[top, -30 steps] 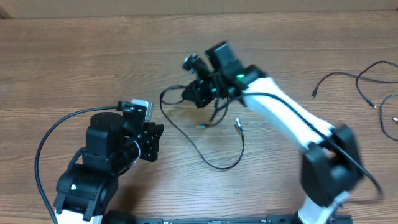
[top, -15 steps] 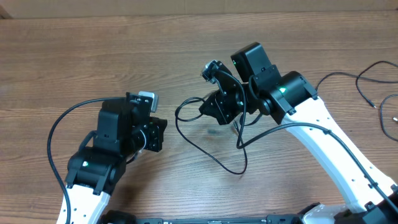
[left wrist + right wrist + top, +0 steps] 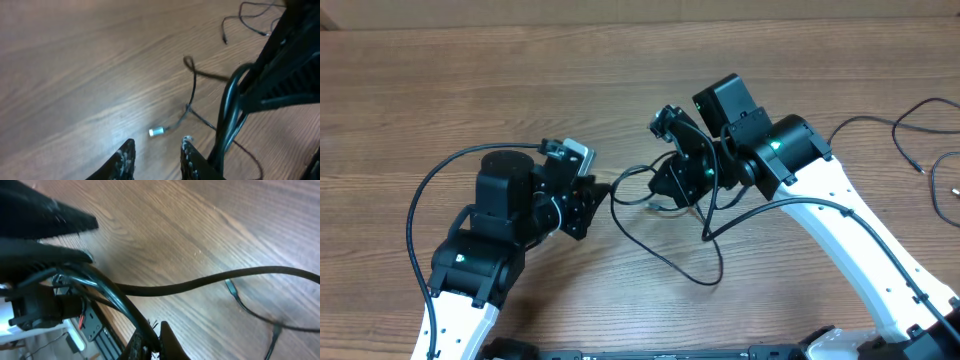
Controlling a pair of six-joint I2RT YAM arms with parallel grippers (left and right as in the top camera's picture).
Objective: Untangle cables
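Moved: left gripper [image 3: 592,197] has swung right toward the right gripper [image 3: 665,187], and its jaws have widened a little. The right one has shifted too, and risen.
Cable: one black cable [image 3: 670,262] hangs from the right gripper, bows out to the left, then trails toward the near edge in a long curve.
Key relation: the bow's leftmost bend lies just right of the left gripper. In the left wrist view a silvery plug [image 3: 156,131] lies on the wood just ahead of the fingertips [image 3: 126,156], its strand running away to the far right.
Nearer free arm: left.
Left fingers: apart, with nothing between them.
Right fingers: pressed together on the cable.
Other cables [image 3: 910,125]: far right — well apart.
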